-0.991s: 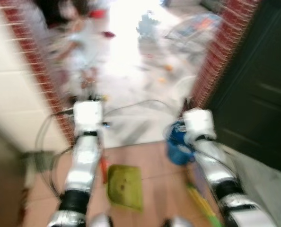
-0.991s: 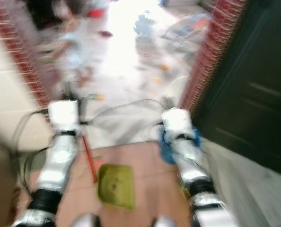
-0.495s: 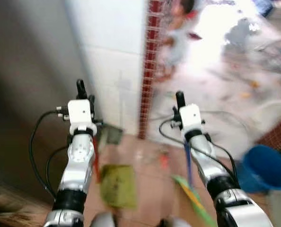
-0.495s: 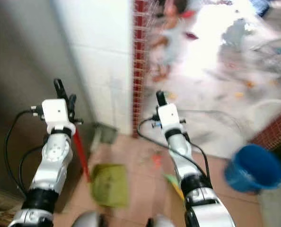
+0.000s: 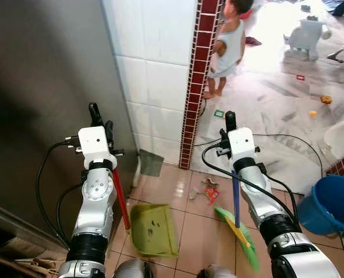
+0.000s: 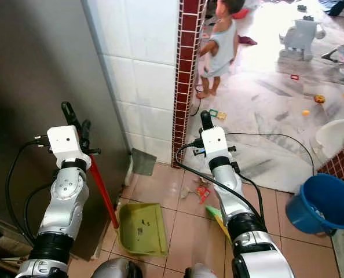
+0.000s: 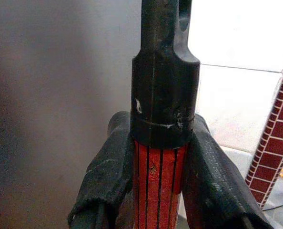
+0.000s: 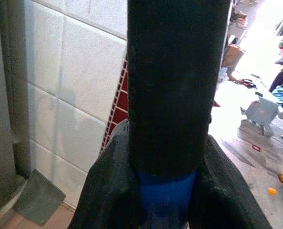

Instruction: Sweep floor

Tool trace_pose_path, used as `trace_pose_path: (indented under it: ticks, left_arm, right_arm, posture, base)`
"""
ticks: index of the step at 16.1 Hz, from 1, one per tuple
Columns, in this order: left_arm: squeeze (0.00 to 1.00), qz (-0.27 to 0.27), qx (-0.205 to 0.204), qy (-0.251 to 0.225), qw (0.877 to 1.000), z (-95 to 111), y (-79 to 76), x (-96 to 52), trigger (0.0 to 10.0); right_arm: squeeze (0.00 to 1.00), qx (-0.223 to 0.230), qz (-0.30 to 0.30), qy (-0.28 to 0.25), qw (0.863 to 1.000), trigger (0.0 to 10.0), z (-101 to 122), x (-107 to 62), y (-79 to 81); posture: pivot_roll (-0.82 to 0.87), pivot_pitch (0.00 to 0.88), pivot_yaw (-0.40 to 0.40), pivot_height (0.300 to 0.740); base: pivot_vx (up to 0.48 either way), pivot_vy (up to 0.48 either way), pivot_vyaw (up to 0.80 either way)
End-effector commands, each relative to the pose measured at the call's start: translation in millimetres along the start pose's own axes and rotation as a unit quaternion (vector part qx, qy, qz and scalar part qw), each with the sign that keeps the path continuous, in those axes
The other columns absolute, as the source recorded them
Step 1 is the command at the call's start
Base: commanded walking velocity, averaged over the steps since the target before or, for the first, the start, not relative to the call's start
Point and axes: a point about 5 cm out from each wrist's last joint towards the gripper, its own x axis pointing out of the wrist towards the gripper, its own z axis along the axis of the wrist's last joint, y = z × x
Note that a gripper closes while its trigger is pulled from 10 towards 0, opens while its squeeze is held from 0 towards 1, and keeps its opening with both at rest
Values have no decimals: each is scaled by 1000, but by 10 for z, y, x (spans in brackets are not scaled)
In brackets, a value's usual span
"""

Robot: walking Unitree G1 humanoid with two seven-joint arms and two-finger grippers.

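Presently the red handle (image 7: pixel 160 183) of the green dustpan (image 5: pixel 153 229) is pinched between the jaws of the left gripper (image 5: pixel 99 119), the pan resting on the near floor tiles (image 5: pixel 186 231) beside a grey metal surface (image 5: pixel 39 98). To the right, the blue broom handle (image 5: pixel 235 197) is clamped by the right gripper (image 5: pixel 230 121), its green head (image 5: pixel 241 234) lying near scraps of litter (image 5: pixel 209 191). A blue bucket (image 5: pixel 328 202) is seen at the right, and a small person (image 5: pixel 229 46) stands on the far floor beyond the red brick strip (image 5: pixel 195 81).
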Motion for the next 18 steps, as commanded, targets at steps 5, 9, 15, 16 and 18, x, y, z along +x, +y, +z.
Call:
trace_pose_path:
  ticks: [5, 9, 15, 16, 18]
  left_arm:
    - [0, -18, -18, -27, 999, 121, -67, 49, 10000]
    - [0, -23, -31, -33, 999, 144, -121, 58, 10000]
    - [0, -32, -35, -40, 998, 187, -174, 78, 10000]
    - [0, -32, -36, -41, 998, 192, -176, 78, 10000]
    - [0, -31, -39, -46, 998, 218, -182, 83, 10000]
  right_arm:
    - [0, -40, -46, -35, 998, 10000, 142, 52, -186]
    - [0, -50, -74, -60, 994, 10000, 291, 128, -315]
    - [0, -65, -79, -86, 991, 10000, 410, 176, -306]
    - [0, -65, -78, -87, 991, 10000, 417, 179, -304]
    - [0, -65, -78, -89, 991, 10000, 424, 184, -302]
  posture:
    - [-79, 0, 9, 740]
    - [-82, 0, 11, 740]
    - [-82, 0, 16, 740]
    - [-82, 0, 16, 740]
    - [-82, 0, 16, 740]
  base:
    - [0, 0, 0]
    - [292, 0, 0]
    - [368, 0, 0]
    - [379, 0, 0]
    - [362, 0, 0]
